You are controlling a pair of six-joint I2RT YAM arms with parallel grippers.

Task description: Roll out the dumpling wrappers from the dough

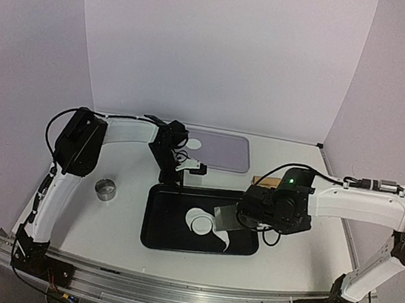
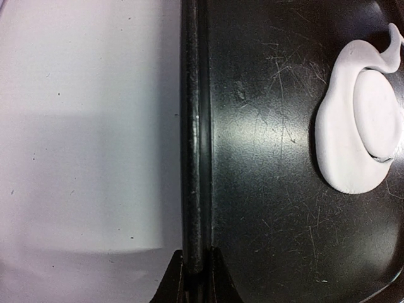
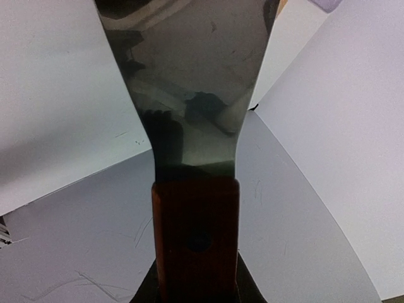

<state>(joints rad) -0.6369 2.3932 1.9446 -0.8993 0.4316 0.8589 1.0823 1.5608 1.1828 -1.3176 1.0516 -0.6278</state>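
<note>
A black tray (image 1: 176, 239) lies at the table's middle. In it a curved strip of white dough (image 1: 236, 244) (image 2: 338, 158) wraps round a neat round wrapper (image 1: 199, 222) (image 2: 379, 107). My left gripper (image 1: 178, 177) (image 2: 197, 278) is shut on the tray's raised rim (image 2: 192, 158) at its far left corner. My right gripper (image 1: 252, 214) (image 3: 196, 281) is shut on the wooden handle (image 3: 196, 233) of a scraper. The scraper's metal blade (image 1: 224, 216) (image 3: 189, 82) hangs over the tray just right of the wrapper. Another small white wrapper (image 1: 195, 144) lies on the lavender tray (image 1: 224, 154) behind.
A metal ring cutter (image 1: 106, 189) stands on the table left of the black tray. A wooden object (image 1: 263, 180) shows partly behind the right arm. White walls close the back and both sides.
</note>
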